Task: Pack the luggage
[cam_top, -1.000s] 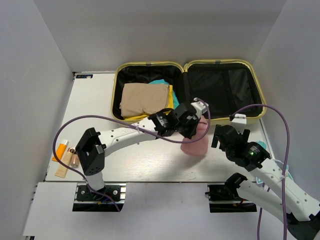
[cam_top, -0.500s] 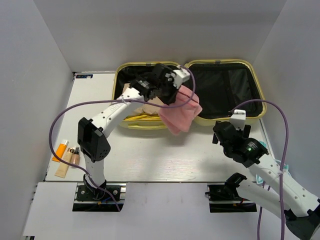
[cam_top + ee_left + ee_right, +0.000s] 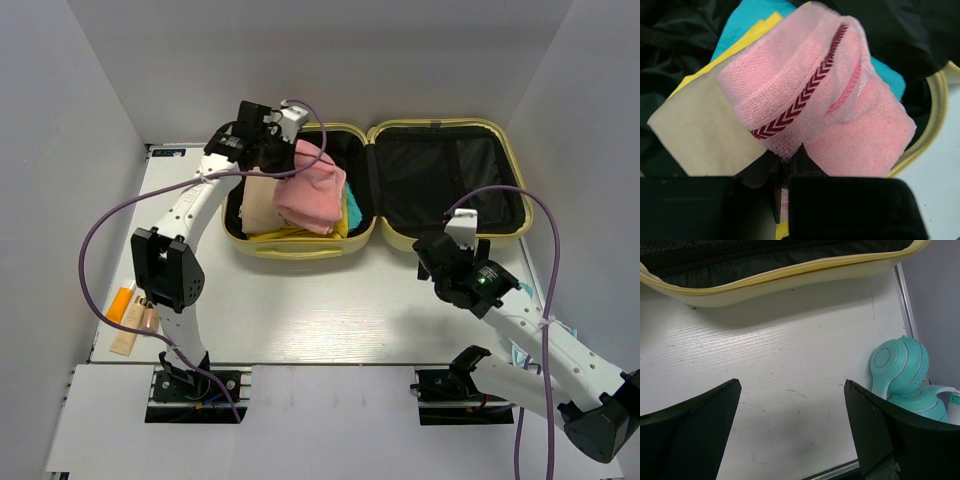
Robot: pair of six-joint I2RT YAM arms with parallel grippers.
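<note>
over the luggage [image 3: 300,248] now: pink towel [image 3: 810,110] is off the table [image 3: 765,350]

nearest us, the right gripper [image 3: 790,390] hovers above bare table, its fingers wide apart with nothing between them. teal headphones [image 3: 900,372] lie just beside it at the table's right edge, not yet packed. farther on, the luggage lies splayed open and flat, its right half showing only black lining. a second ago the towel hung from the left gripper in front of the luggage. since then the left gripper [image 3: 789,162] has carried it up and back, and it now hangs over the left half, clamped on the towel's near edge. the towel droops onto a beige fold [image 3: 695,135], with yellow and teal cloth showing at the far side. we judge this item all but placed. what remains is to let go and draw clear without dragging the towel back out, and the headphones look like the next thing to pack.
</note>
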